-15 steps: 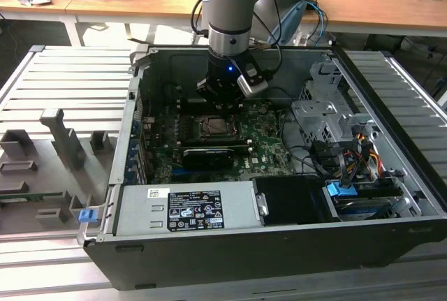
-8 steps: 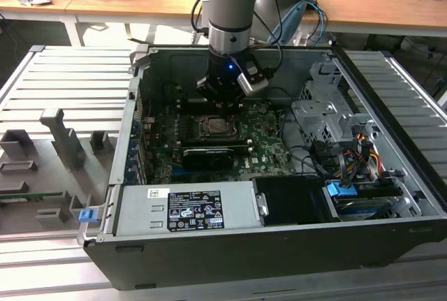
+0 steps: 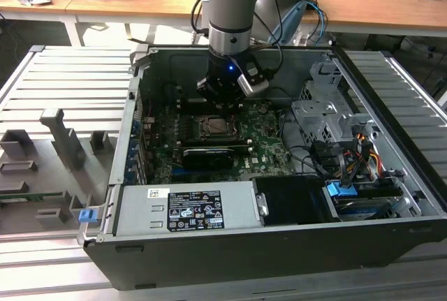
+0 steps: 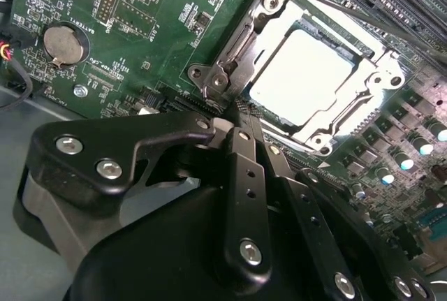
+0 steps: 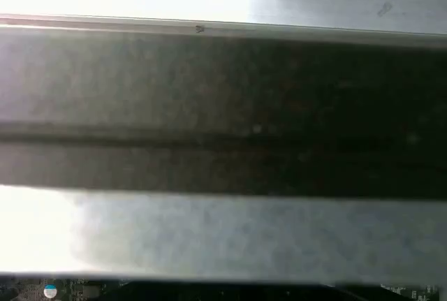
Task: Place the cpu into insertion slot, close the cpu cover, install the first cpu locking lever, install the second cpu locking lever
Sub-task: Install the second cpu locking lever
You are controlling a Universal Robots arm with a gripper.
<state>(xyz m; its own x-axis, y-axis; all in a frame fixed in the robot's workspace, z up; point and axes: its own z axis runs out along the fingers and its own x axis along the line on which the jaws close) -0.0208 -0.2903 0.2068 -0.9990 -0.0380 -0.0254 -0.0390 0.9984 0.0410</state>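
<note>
silver cpu cover down over cpu; my claw pinched shut, empty, beside lever; press slow, square.

The cpu lies in the insertion slot on the motherboard, inside the open computer case. The gripper hangs just beyond the slot's far edge. A power supply sits nearer, a drive cage toward the exterior view's right.
</note>
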